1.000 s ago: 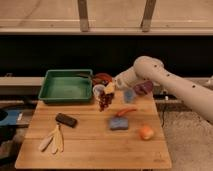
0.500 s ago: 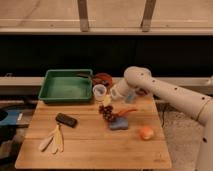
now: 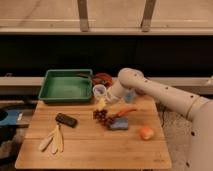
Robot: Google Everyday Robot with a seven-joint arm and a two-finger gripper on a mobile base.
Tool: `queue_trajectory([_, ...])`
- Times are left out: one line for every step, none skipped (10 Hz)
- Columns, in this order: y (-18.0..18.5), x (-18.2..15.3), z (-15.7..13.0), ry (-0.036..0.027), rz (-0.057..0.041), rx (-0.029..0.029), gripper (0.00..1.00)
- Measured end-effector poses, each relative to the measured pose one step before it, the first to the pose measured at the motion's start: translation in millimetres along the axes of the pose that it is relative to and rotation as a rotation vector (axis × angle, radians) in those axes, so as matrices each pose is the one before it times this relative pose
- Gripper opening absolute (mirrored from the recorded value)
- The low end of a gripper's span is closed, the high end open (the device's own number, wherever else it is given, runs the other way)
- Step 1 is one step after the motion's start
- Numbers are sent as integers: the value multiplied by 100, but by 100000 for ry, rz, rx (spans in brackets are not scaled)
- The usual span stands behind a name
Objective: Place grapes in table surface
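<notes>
The grapes (image 3: 101,115), a small dark reddish cluster, are down at the light wooden table surface (image 3: 90,150), near its middle and just left of the blue sponge (image 3: 118,124). My gripper (image 3: 102,105) is directly above the grapes and right against their top. The white arm reaches in from the right and bends down to it. I cannot tell whether the grapes rest fully on the wood.
A green tray (image 3: 50,95) stands at the back left, with a white cup (image 3: 100,91) and a red object (image 3: 103,78) beside it. A carrot (image 3: 126,111), an orange-red fruit (image 3: 146,132), a black object (image 3: 66,119) and a pale yellow item (image 3: 52,140) lie on the table.
The gripper has come down and slightly toward the front with the grapes, from beside the cup near the tray's corner to above the table surface next to the sponge.
</notes>
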Motion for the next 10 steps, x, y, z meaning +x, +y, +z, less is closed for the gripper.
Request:
queue_trajectory([1544,-452,481,994,-3498,-1737,0])
queue_trajectory([1241,-278,360,907,-3015,-1390,0])
queue_trajectory([829,-250,311,819,-2203,-802,0])
queue_trajectory([548,-176,392,1262,-1839,-420,0])
queue_trajectory([-95,-49,298,725,60,-294,0])
queue_trajectory([-593,208,498,2075,776,-1251,1])
queue_trajectory([-569,214,932,3150,525,-1359,7])
queue_trajectory([-490,137,963,2980,837,-1282,17])
queue_trajectory([-374,121,931,2591,835,-1148,27])
queue_trajectory([-239,133,342,1302,728,-698,37])
